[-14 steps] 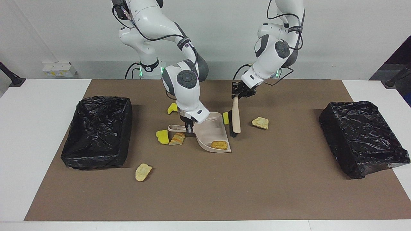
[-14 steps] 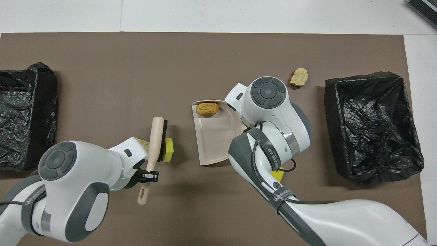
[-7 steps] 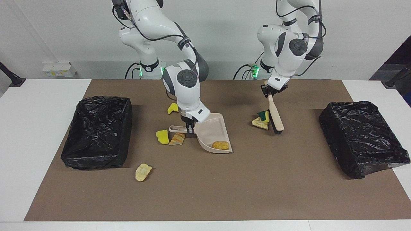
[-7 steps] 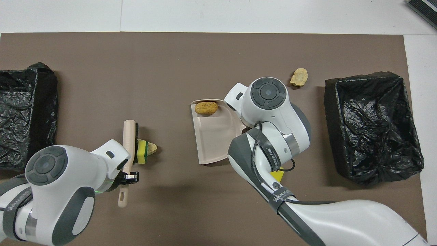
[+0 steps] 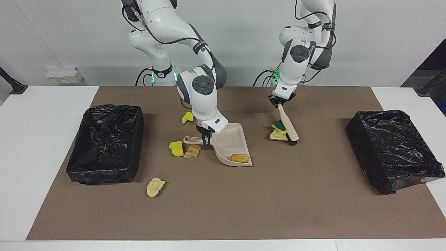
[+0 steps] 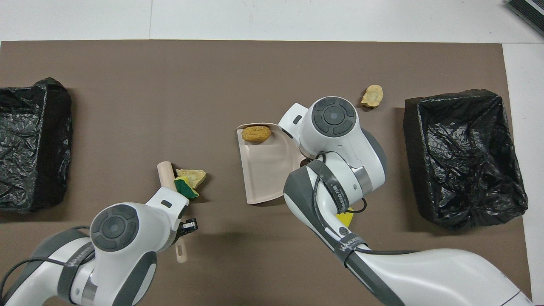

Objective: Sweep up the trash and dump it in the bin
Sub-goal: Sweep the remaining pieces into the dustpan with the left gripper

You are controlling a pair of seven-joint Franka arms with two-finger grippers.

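Observation:
My right gripper (image 5: 206, 139) is shut on the handle of the beige dustpan (image 5: 231, 146), which rests on the mat with a golden piece of trash (image 5: 239, 158) at its lip. My left gripper (image 5: 281, 102) is shut on the handle of the brush (image 5: 288, 123), whose bristle end touches the mat. A green-faced sponge (image 5: 278, 126) and a tan piece (image 5: 278, 136) lie against the bristles on the dustpan's side. Loose trash lies by the dustpan handle: two yellow sponges (image 5: 187, 118) (image 5: 176, 148) and a bread piece (image 5: 192, 151). Another tan piece (image 5: 155, 187) lies near the bin (image 5: 106, 143).
A second black-lined bin (image 5: 393, 150) stands at the left arm's end of the brown mat (image 5: 223, 209). In the overhead view my right arm's wrist covers the dustpan handle and the trash beside it.
My left arm swung the brush away from the dustpan toward its own end of the table. The green-faced sponge went with it and now lies with the tan piece. The right arm has not moved.

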